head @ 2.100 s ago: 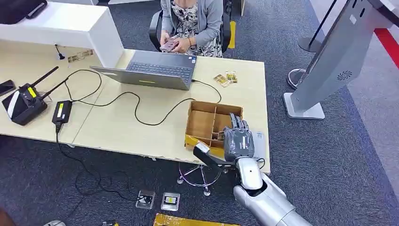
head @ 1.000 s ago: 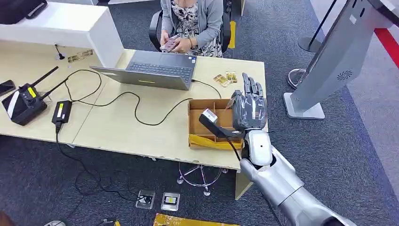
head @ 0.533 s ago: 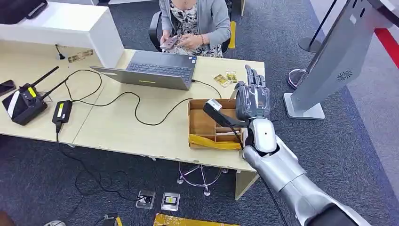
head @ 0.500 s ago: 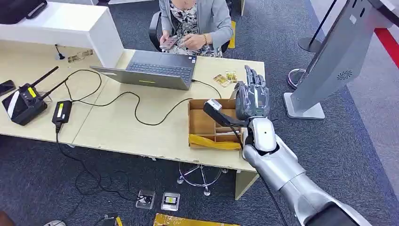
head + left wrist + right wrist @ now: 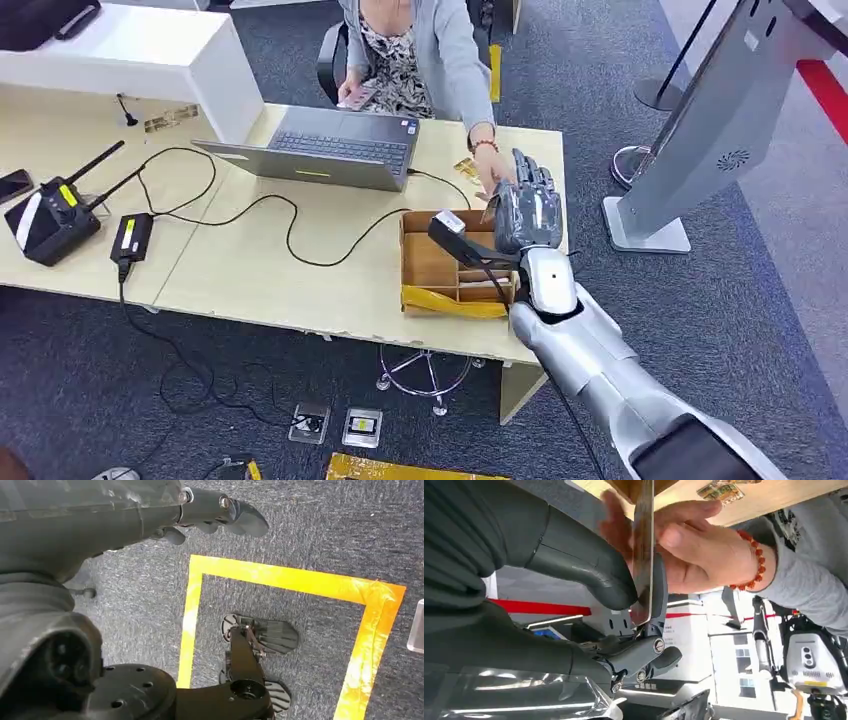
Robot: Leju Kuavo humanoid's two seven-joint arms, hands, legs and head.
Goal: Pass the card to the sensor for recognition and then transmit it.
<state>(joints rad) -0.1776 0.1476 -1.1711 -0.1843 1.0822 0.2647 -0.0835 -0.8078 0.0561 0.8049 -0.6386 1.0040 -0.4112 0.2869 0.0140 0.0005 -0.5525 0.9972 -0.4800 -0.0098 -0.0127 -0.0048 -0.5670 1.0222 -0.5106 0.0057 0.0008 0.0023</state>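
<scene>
Three cameras: one high overview and two close wrist views

The head view looks forward and down from high on the robot, taking in the whole worktop [image 5: 300,270], the person [image 5: 420,50] seated at its far side, and carpet to the right. The right wrist view sits close behind the right robot hand [image 5: 624,605], turned upside down and facing the right side, very near the person's hand [image 5: 689,555]; it shares with the head view that robot hand [image 5: 525,215], the person's reaching hand [image 5: 490,180] and the worktop's far right corner. The left wrist view hangs beside the left robot hand [image 5: 210,515], looking straight down at carpet with yellow tape [image 5: 280,577].
</scene>
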